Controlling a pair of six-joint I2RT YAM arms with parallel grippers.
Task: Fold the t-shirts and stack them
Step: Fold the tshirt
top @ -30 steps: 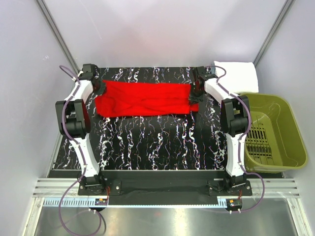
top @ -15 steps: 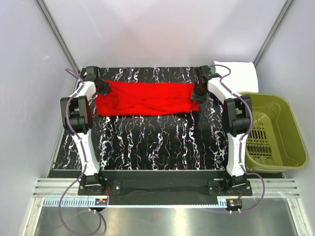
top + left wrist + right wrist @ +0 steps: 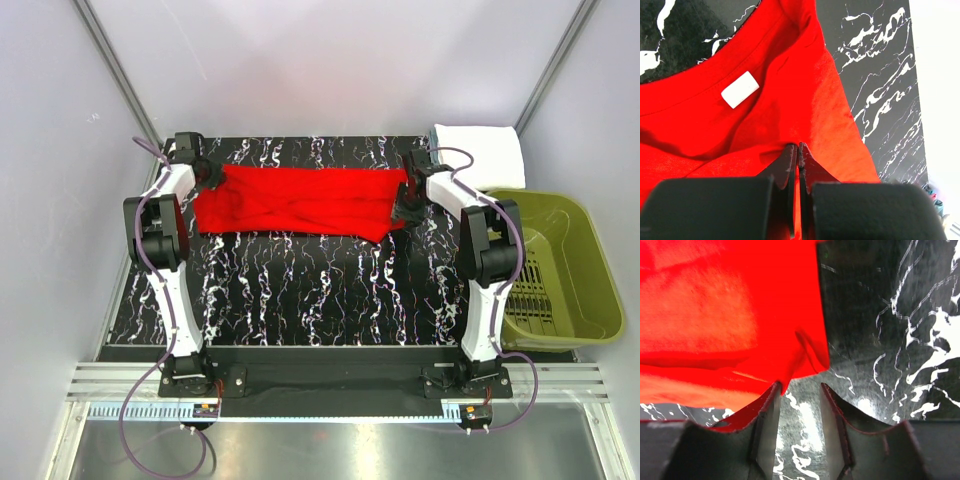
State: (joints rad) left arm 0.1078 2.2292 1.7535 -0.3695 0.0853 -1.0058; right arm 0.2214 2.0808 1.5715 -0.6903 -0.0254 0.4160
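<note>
The near tabletop lies bare between my two arms. Beyond it the red shirt stretches as a long band across the upper middle of the frame. My left claw is pinched tight on its collar end, just below the white tag. My right claw stands wide, with only tabletop in the gap; the hem corner merely brushes one finger. My worry is that pulling with the left alone would drag the free end and undo the fold. Closing the right here might miss, or catch one layer and skew it. The basket sits at right, and folded white shirts in the far upper right corner.
</note>
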